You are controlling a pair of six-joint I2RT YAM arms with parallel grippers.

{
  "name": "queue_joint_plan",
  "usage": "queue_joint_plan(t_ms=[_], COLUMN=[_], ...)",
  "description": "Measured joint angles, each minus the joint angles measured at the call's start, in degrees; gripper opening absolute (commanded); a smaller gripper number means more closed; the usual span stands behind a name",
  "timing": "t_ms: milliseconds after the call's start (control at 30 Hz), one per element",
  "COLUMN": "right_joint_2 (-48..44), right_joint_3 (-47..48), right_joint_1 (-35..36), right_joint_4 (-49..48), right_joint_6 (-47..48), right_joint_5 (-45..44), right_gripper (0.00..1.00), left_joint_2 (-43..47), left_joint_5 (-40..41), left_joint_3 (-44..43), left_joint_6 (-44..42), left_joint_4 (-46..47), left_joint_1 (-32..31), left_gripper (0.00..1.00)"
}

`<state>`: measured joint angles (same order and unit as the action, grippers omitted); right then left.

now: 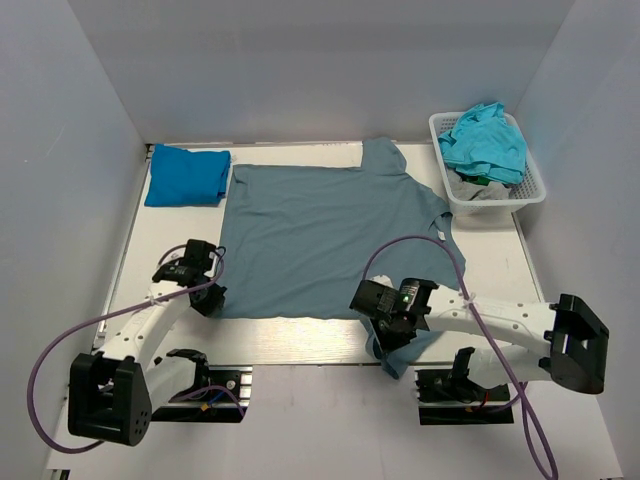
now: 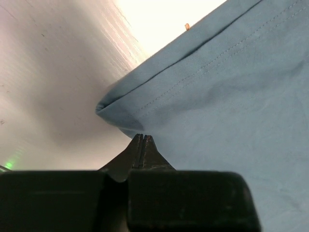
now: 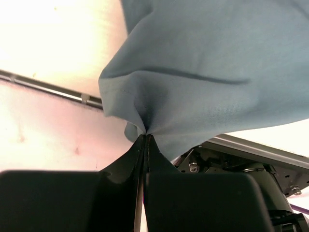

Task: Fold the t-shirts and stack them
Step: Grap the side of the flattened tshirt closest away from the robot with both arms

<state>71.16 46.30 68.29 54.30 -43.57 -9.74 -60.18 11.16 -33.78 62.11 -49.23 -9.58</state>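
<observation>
Now the left pincer is shut on the near-left hem corner of the grey-blue shirt, and the right pincer clamps the bunched near-right corner at the near edge of the surface. The shirt lies sideways, hem left, collar right, so the fold probably goes forward; each arm, equally near, lies low, forearm angled inward to its own corner.

Dusty grey-blue t-shirt, bright blue t-shirt, turquoise t-shirts; white basket
</observation>
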Motion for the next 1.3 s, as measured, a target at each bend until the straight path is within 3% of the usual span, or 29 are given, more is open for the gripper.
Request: queue_joint_plan(t_ms=[33,67,100,167,267,367,467,600,800,1033,1067,1133,1300], right_joint_2=[-0.33,-0.61,-0.9,-1.31,-1.38,-1.38,-1.38,-1.38,-2.62,-3.34,-3.34,-3.34,-2.4], right_joint_3=[0.11,0.2,0.22,0.24,0.22,0.07,0.0,0.0,-0.22,-0.28,-0.28,-0.28,1.22], right_joint_1=[-0.72,-1.36,-1.97,-3.1,-4.35,-5.18,-5.86,-6.86,-8.2,-9.51,-9.73,-10.05,-11.13], right_joint_4=[0.02,0.04,0.04,0.09,0.07,-0.07,-0.11,-0.11,-0.04,-0.13,-0.24,-0.42,-0.37], right_joint_6=[0.0,0.04,0.07,0.22,0.5,0.74,1.18,1.88,2.27,3.54,3.72,4.07,5.25], right_joint_5=[-0.2,-0.24,-0.24,-0.22,0.17,1.07,1.51,1.99,2.38,2.47,2.47,2.43,1.42], right_gripper=[0.0,0.0,0.0,0.0,0.0,0.0,0.0,0.0,0.0,0.0,0.0,0.0,0.0], left_joint_2=[-0.02,-0.15,-0.52,-2.27,-4.96,-6.29,-7.32,-10.62,-12.37,-10.75,-10.69,-10.71,-11.3], left_joint_5=[0.09,0.28,0.61,1.66,3.13,3.87,4.46,4.52,3.72,3.37,3.37,3.32,3.26], left_joint_3=[-0.04,-0.13,-0.26,-0.92,-1.31,-1.31,-1.31,-1.31,-1.03,0.0,-0.09,-0.26,-1.09], left_joint_6=[-0.07,0.13,0.46,1.68,2.86,3.74,4.09,4.59,5.27,5.77,5.92,6.01,5.35], left_joint_4=[-0.17,-0.59,-1.33,-3.26,-4.55,-4.15,-2.6,-0.09,2.29,2.38,2.29,2.05,1.29], left_joint_1=[0.0,0.04,0.13,0.15,0.35,0.42,0.42,0.42,0.42,0.48,0.48,0.48,0.48], left_gripper=[0.01,0.21,0.59,0.87,0.96,0.96,0.91,0.69,0.53,0.19,0.08,0.01,0.0])
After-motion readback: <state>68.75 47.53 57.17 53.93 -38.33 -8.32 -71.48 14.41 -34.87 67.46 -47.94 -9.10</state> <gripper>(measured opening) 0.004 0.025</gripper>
